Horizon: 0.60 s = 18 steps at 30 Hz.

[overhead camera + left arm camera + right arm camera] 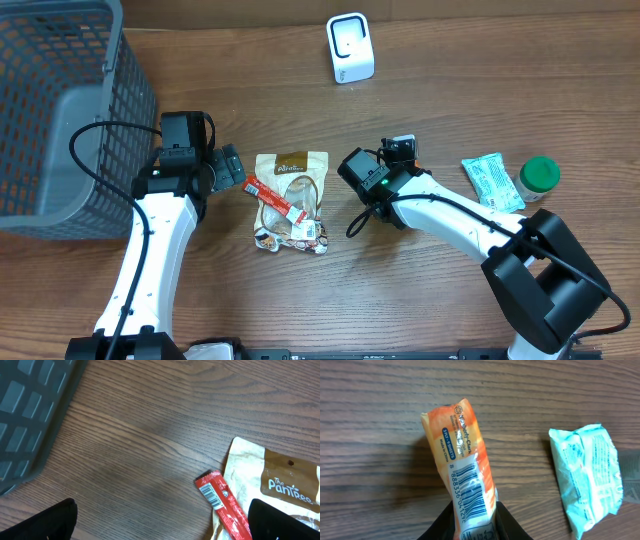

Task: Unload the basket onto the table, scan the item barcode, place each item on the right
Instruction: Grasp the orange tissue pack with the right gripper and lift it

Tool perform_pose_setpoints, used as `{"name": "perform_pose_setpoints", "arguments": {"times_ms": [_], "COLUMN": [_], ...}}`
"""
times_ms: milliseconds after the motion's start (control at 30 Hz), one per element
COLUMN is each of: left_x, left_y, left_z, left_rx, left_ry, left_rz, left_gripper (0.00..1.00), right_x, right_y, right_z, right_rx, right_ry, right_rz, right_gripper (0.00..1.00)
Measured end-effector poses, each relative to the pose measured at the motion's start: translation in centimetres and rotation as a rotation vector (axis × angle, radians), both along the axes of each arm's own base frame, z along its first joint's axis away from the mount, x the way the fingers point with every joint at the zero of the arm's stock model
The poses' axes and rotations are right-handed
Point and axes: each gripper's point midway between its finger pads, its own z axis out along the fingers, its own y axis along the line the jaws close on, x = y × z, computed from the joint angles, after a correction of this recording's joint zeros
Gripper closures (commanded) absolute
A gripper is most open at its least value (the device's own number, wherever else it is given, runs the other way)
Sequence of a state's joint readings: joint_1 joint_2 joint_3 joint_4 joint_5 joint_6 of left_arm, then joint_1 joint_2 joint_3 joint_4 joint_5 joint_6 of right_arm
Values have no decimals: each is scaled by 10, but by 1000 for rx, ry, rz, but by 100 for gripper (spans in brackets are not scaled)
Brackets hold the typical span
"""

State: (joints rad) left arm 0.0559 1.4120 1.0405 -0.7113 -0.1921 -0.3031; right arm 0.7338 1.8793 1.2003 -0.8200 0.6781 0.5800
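My right gripper [475, 510] is shut on an orange and white packet [462, 460], which sticks out past the fingertips with its barcode facing the wrist camera. In the overhead view the right gripper [398, 160] sits right of centre, with the end of the packet [403, 144] just showing. The white scanner [350, 48] stands upright at the back of the table, well apart from it. My left gripper [167, 527] is open and holds nothing, hovering over bare wood beside a red stick packet [225, 505].
A grey mesh basket [60, 110] fills the back left corner. A brown snack bag [292, 195] lies mid-table under the red stick [272, 196]. A teal packet [492, 182] and a green-lidded jar [539, 176] lie at the right.
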Motion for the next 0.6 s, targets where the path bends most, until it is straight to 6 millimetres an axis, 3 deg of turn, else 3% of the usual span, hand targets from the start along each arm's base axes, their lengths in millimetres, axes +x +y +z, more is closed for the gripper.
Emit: {"name": "perform_pose_setpoints", "arguments": {"times_ms": [600], "left_x": [0], "left_y": [0], "left_z": [0], "left_rx": [0], "left_ry": [0], "left_rz": [0], "left_gripper": [0], "right_x": [-4], "right_y": [23], "right_z": [-12], "right_rx": [140], "right_ry": [54], "right_rz": [10], "right_gripper": [75]}}
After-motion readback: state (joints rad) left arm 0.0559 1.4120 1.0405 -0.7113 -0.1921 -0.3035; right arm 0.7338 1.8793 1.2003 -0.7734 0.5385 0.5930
